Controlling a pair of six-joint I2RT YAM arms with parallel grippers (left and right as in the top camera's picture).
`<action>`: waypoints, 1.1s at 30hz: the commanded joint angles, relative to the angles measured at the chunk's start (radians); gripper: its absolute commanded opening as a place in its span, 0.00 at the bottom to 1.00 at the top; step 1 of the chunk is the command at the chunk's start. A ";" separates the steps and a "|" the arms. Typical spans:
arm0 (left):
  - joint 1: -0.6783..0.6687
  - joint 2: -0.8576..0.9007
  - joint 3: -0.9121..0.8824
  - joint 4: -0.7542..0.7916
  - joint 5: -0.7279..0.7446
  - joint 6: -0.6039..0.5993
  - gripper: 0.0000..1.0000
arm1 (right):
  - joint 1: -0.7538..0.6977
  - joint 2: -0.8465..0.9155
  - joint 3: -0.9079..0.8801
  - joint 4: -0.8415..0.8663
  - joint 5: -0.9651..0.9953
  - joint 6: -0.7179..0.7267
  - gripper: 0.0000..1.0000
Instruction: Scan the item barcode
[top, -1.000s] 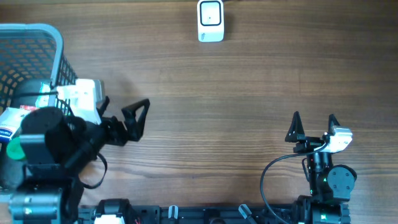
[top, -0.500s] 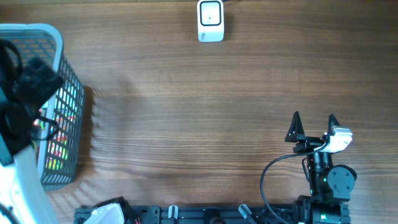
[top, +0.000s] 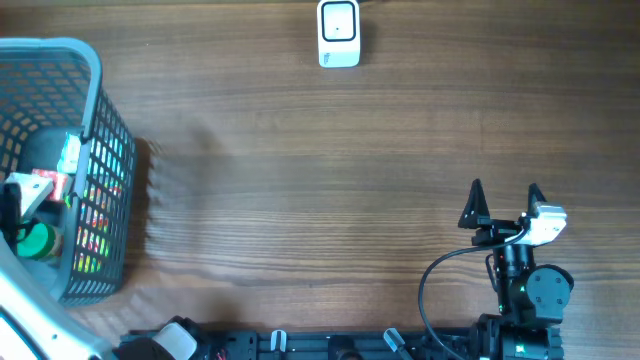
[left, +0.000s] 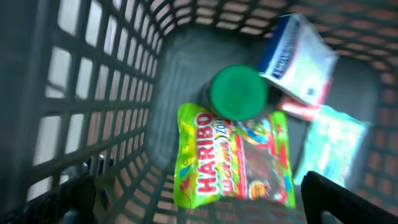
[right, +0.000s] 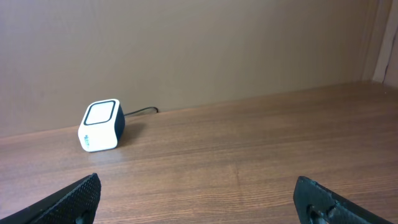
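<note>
Left gripper (left: 208, 198) hangs inside the blue-grey mesh basket (left: 106, 93) with its jaws spread wide and nothing between them. Its two dark fingertips show only at the lower corners of the wrist view. Directly below it lies a Haribo bag (left: 233, 158), flat on the basket floor among the other goods. The bag's brand lettering runs up its left edge in the wrist view, tilted a little to the right, so the top of the bag appears to face the left wall. It looks about as wide as it is tall from here, so its long axis cannot be told with any certainty. A round green cap (left: 238, 92) overlaps the bag's far edge. A blue-and-white box (left: 292, 56) leans beyond the cap, and a pale teal packet (left: 333, 143) lies just beside the bag on the right. The basket sits at the left end of the wooden table (top: 300, 180). Right gripper (top: 505, 195) is parked near the front edge, well apart from the basket, jaws wide and empty. It points to the right of the scanner (top: 338, 33) — a small white box at the far edge, with its dark-framed window angled up and toward the arms and a cable (right: 140, 112) trailing behind it.
</note>
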 joint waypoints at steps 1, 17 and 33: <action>0.034 0.003 -0.120 0.092 0.005 -0.175 1.00 | 0.004 0.000 -0.002 0.005 -0.013 -0.018 1.00; 0.040 0.271 -0.183 0.319 -0.016 -0.188 1.00 | 0.004 0.000 -0.002 0.005 -0.013 -0.018 1.00; 0.040 0.486 -0.184 0.367 -0.016 -0.188 0.95 | 0.004 0.000 -0.002 0.005 -0.013 -0.018 1.00</action>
